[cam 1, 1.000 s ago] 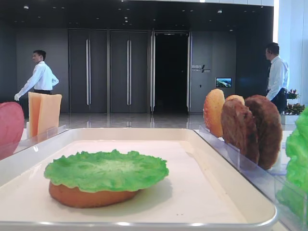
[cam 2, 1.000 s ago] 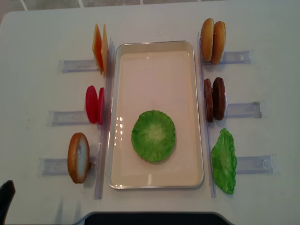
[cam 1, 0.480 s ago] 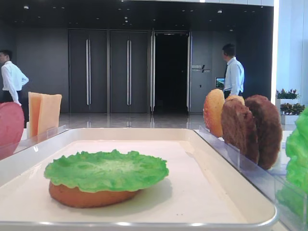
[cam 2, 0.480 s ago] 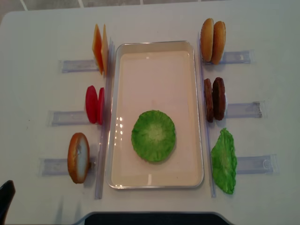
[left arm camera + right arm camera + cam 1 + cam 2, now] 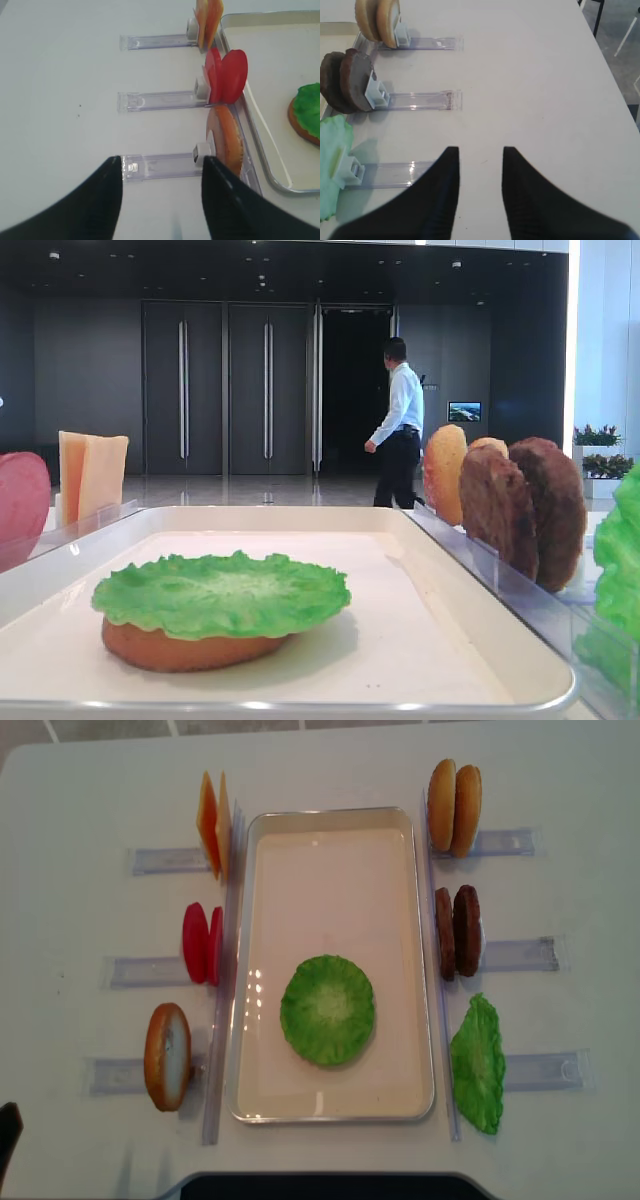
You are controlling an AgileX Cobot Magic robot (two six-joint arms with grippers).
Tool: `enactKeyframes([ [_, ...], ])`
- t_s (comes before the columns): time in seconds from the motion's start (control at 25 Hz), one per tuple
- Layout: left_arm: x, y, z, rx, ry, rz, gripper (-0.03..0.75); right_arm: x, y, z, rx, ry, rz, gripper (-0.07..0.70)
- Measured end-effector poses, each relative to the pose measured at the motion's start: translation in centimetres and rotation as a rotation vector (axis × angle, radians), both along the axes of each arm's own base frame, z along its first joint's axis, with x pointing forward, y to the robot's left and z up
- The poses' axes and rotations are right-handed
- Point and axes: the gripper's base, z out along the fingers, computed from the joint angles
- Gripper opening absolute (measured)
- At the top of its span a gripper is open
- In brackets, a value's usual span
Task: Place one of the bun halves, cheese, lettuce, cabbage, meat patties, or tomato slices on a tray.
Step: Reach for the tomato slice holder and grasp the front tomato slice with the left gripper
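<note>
A ruffled green lettuce (image 5: pixel 327 1009) lies on a bun half (image 5: pixel 180 648) in the cream tray (image 5: pixel 330 818). Left of the tray stand cheese (image 5: pixel 214 825), tomato slices (image 5: pixel 201 942) and a bun half (image 5: pixel 167 1056). On its right are two bun halves (image 5: pixel 454 808), meat patties (image 5: pixel 457 931) and another green leaf (image 5: pixel 477 1063); I cannot tell if this is the cabbage. My left gripper (image 5: pixel 162 160) is open and empty, low over the table beside the left bun half (image 5: pixel 227 140). My right gripper (image 5: pixel 480 150) is open and empty, right of the green leaf (image 5: pixel 330 170).
Clear acrylic holder rails (image 5: pixel 150 860) run outward from each food stack on both sides, with long clear dividers (image 5: pixel 216 1050) along the tray. In the right wrist view the table's right edge (image 5: pixel 615 85) is close by. A person (image 5: pixel 398 420) walks in the background.
The left gripper's dark tip at the overhead view's bottom-left corner has drawn back slightly. People in the background have walked on. The food has not moved.
</note>
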Motion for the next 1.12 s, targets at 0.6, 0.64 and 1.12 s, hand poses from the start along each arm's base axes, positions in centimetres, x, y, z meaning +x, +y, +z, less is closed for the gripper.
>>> enactKeyframes([
  [0.6,8.0,-0.8,-0.3,-0.1,0.367,-0.009,0.391,0.0,0.0,0.0,0.0,0.0,0.0,0.237],
  [0.64,8.7,-0.8,-0.3,-0.103,0.395,-0.008,0.391,0.0,0.0,0.0,0.0,0.0,0.0,0.237],
  [1.12,18.4,-0.9,2.4,-0.104,0.55,0.003,0.391,0.0,0.0,0.0,0.0,0.0,0.0,0.237],
])
